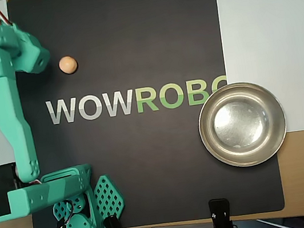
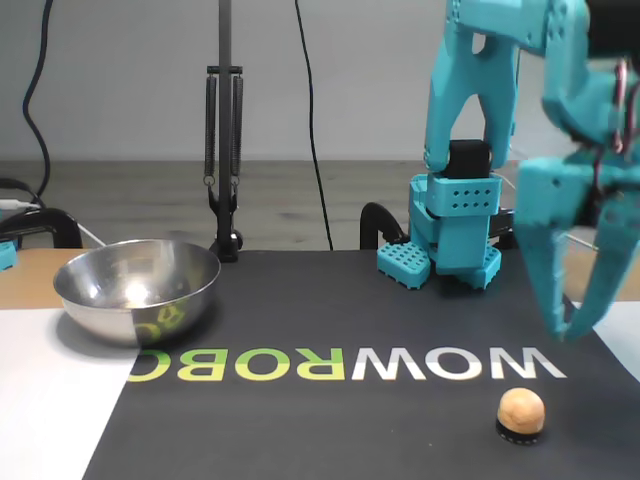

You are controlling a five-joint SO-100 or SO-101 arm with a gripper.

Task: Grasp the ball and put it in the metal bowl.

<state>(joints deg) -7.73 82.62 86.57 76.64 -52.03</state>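
The ball (image 2: 521,410) is seen resting free on the black mat (image 1: 149,166) of the worktop, beyond the "W" of the lettering and well apart from the metal bowl (image 1: 242,124). The pincer (image 2: 566,325) is held above it with fingers closed, empty; in the fixed view the ball lies below and slightly left of the tips.

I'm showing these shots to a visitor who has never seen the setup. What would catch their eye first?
Probably the turquoise arm, towering at the right of the fixed view, its end effector hanging above the black mat with the WOWROBO lettering. Next, the shiny metal bowl at the mat's left edge, empty. Last, the small tan ball, alone near the front right.
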